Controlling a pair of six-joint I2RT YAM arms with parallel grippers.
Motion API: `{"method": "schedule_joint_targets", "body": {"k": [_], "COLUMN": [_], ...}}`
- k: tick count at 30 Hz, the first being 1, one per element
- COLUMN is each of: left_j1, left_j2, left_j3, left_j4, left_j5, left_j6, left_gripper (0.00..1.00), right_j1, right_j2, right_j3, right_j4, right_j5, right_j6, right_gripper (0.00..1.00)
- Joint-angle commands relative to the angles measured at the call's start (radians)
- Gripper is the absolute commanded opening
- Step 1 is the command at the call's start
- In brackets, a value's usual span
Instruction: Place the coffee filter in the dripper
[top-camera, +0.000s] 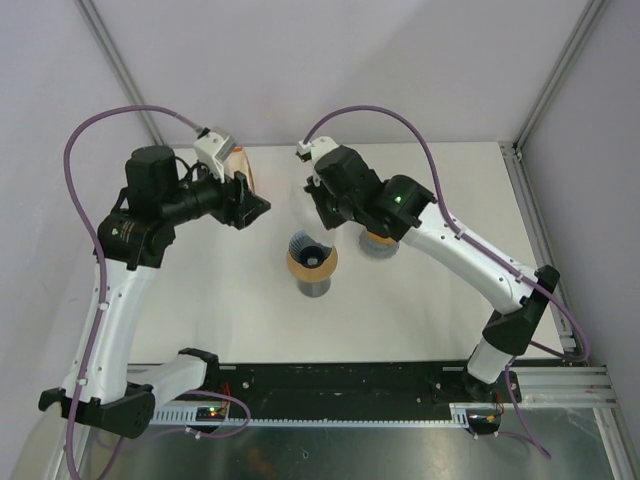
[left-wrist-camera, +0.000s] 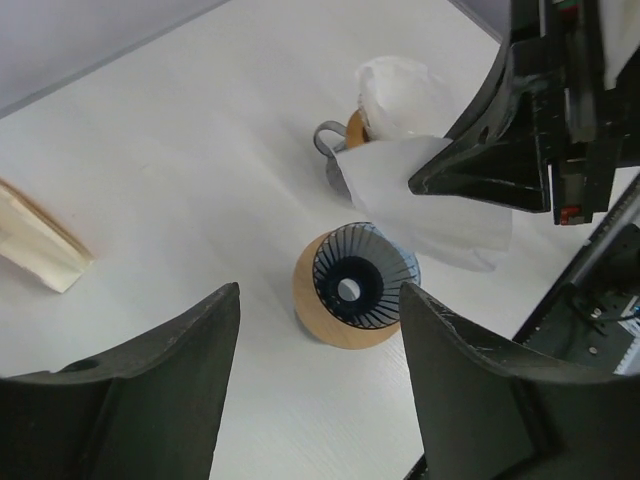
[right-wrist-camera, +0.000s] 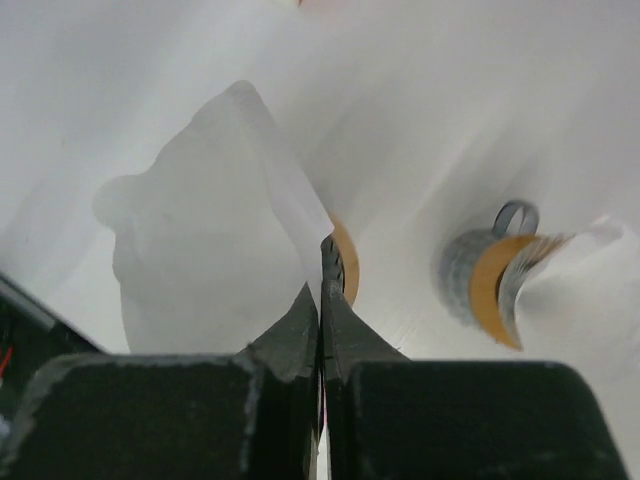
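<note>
on the white table (top-camera: 420, 300), the right gripper (right-wrist-camera: 321, 295) has its jaws pressed together on one edge of the white paper coffee filter (right-wrist-camera: 210, 230). the sheet fans out past the fingertips toward 10 o'clock. seen from the left wrist, the filter hangs at 1 o'clock of the wood-collared dripper (left-wrist-camera: 355, 285), apparently just clear of its rim. the left gripper (left-wrist-camera: 318, 300) is spread wide, holding nothing. a second dripper (left-wrist-camera: 355, 130) stands at 12 o'clock.

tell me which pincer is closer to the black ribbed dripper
Right. The right pincer, shut on the coffee filter, is just beyond the dripper on its far side; the left pincer, open, sits farther off to the dripper's far left.
</note>
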Motion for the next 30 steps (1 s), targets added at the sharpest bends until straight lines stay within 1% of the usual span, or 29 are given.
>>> {"method": "schedule_joint_targets", "body": {"k": [1,4,13,18,22,26,30], "left_j1": [-0.006,-0.009,-0.023,-0.031,-0.039,-0.052,-0.07], "left_j2": [0.005,0.024,0.078,0.093,0.11,0.135,0.161], "left_j3": [0.027,0.009,-0.062,-0.12,-0.17,-0.194,-0.206], "left_j4": [-0.029,-0.028,0.007,0.053,0.087,0.11,0.12], "left_j5": [0.08,0.096,0.093,0.063,0.047,0.025,0.007], "left_j6": [0.002,-0.01,-0.037,-0.041,-0.045,-0.046,-0.042], "left_gripper": [0.7,0.7,0.69,0.68,0.62,0.54,0.49], "right_j1": [-0.014,-0.014,-0.023,-0.038,-0.048,-0.06,-0.07], "right_j2": [0.021,0.07,0.177,0.212,0.219,0.213,0.207], "right_j3": [0.082,0.103,0.15,0.139,0.107,0.073,0.045], "right_j4": [-0.241,-0.291,-0.226,-0.219,-0.197,-0.159,-0.132], "right_j5": [-0.173,-0.197,-0.244,-0.26,-0.26,-0.26,-0.261], "right_j6": [0.036,0.031,0.014,0.009,0.003,0.001,0.001], "right_gripper": [0.0,0.0,0.0,0.0,0.0,0.0,0.0]}}
